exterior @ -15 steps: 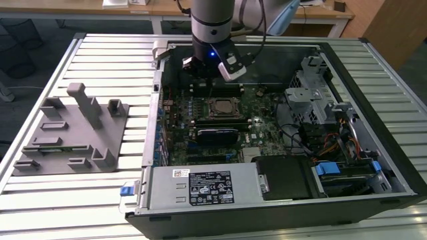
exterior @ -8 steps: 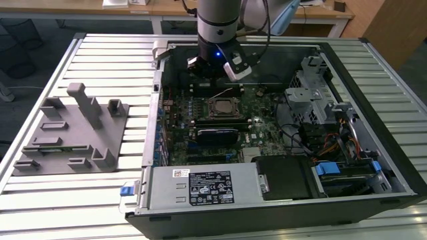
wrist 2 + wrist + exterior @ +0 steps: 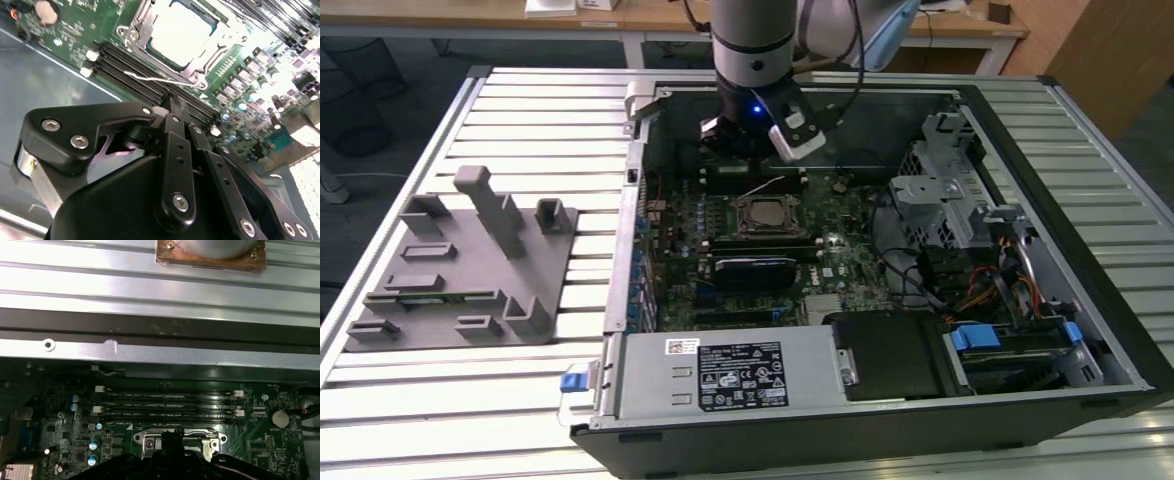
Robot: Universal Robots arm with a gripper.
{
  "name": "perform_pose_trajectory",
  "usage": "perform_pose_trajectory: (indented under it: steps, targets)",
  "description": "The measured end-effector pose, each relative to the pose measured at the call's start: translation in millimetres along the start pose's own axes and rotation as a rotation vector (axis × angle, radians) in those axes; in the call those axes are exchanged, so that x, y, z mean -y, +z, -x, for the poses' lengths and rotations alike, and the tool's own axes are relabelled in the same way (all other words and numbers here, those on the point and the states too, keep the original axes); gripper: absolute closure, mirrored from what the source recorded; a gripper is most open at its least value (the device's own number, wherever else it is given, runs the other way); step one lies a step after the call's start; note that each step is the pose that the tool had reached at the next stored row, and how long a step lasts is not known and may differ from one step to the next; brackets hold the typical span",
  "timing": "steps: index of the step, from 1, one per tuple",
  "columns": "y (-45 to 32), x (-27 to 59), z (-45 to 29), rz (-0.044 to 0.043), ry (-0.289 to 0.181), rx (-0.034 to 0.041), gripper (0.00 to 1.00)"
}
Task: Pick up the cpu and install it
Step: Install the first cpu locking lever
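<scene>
Seen at the exterior view's left: a grey moulded fixture [image 3: 467, 265] on a slatted metal table [image 3: 400, 400], with open room around it. Found at centre: an open computer case [image 3: 1121, 340], with the arm cut off above. Noted there the gripper [image 3: 750, 165] by the memory slots [image 3: 170, 405], pinched closed on nothing. Located the cpu [image 3: 180, 30] seated in its socket [image 3: 134, 32], near the fingertips [image 3: 172, 102]. Noted a white label [image 3: 743, 378] on the power supply [image 3: 654, 385], print too small to make out. Crowded at the right: drive cage [image 3: 941, 190] and cables [image 3: 987, 290].
</scene>
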State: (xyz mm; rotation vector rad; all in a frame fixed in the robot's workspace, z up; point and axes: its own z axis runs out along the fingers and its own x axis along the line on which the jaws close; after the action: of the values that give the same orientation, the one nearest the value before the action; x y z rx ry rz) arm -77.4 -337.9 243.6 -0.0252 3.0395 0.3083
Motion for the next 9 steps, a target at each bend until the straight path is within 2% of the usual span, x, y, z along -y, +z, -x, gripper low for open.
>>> perform_pose_trajectory:
  steps: [7, 9]
  targets:
    - [8.7, 1.8, -0.5, -0.0048, 0.055, 0.0157, 0.89]
    - [10.3, 2.1, -0.6, -0.0058, 0.067, 0.0225, 0.89]
